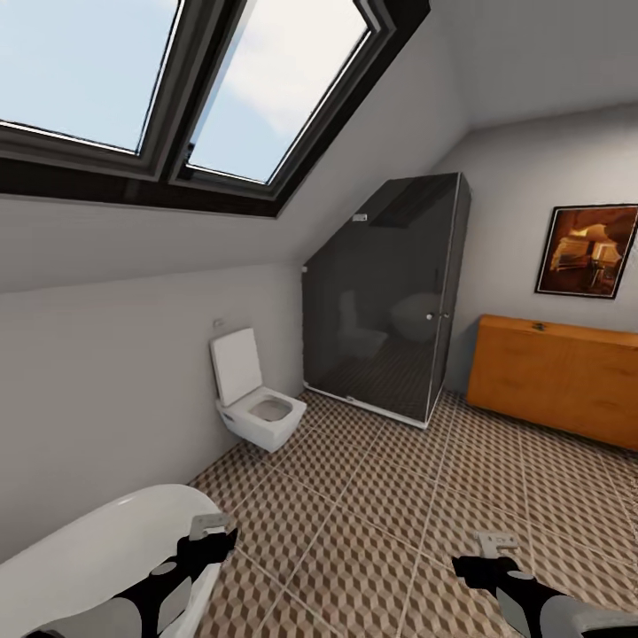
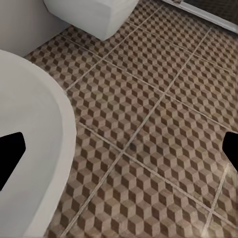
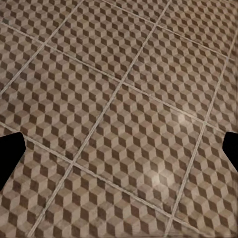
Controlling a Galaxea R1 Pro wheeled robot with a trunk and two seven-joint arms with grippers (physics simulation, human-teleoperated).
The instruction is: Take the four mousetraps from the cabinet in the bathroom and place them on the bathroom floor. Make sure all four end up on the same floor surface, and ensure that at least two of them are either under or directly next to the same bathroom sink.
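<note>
Both pincers, left (image 1: pixel 215 530) and right (image 1: pixel 493 546), spread, empty; cabinet (image 1: pixel 556 377) well ahead of right pincer, not yet reached; no mousetraps placed.

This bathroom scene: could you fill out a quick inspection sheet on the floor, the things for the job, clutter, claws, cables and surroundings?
Surface: bathroom floor, cube-patterned tiles with pale grout, bare where visible.
Job's things: orange-brown cabinet against the far wall at right, fronts closed; a small dark item on its top, too small to identify. Mousetraps and sink: nothing seen.
Clutter: nothing seen.
Claws: left claw beside the rim of the white bathtub, right claw over open tiles; both open and holding nothing.
Cables: nothing seen.
Surroundings: wall-hung toilet with lid up, dark glass shower enclosure, framed picture above the cabinet, skylight in the sloped ceiling.
</note>
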